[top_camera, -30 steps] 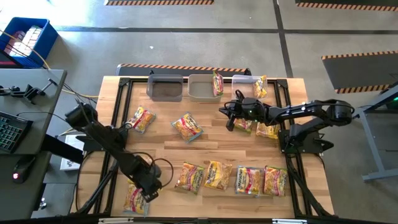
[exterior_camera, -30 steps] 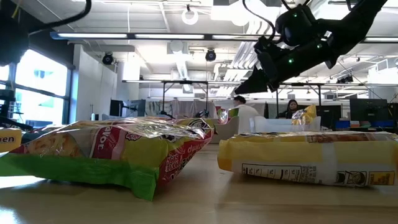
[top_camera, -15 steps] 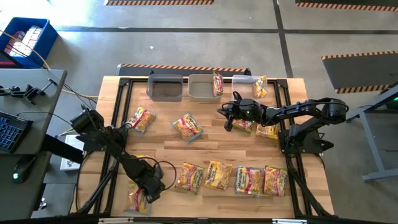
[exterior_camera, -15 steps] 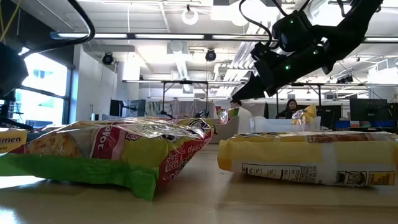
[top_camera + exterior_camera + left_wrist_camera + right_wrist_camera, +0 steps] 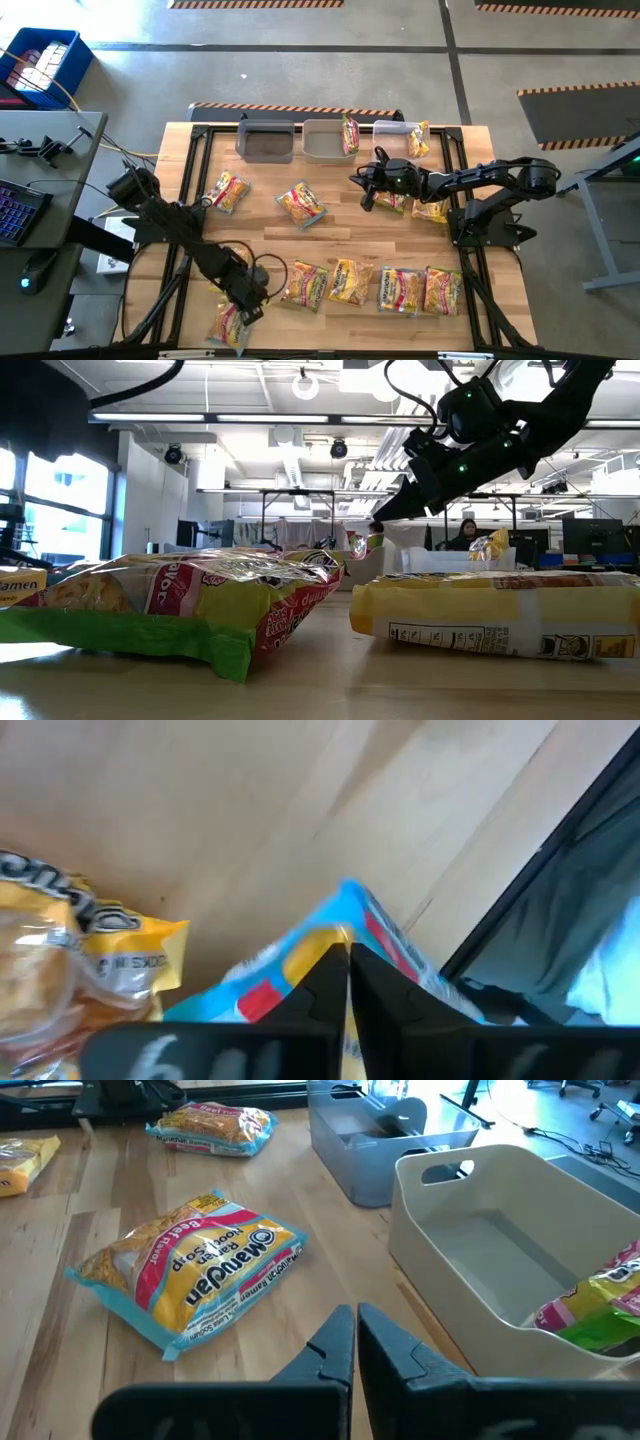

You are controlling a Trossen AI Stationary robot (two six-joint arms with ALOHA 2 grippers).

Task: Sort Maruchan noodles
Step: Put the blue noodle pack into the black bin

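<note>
— Maruchan noodles [image 5: 328,283] lie scattered over the table [image 5: 330,235], two packets already in the bins [image 5: 325,140]. Which step is this?
— A grasp: the left gripper [image 5: 243,311] pinches a blue-edged packet [image 5: 330,935] at the near-left corner; next, open and leave it on the table. The right gripper [image 5: 367,194] hangs pressed together mid-table
</note>
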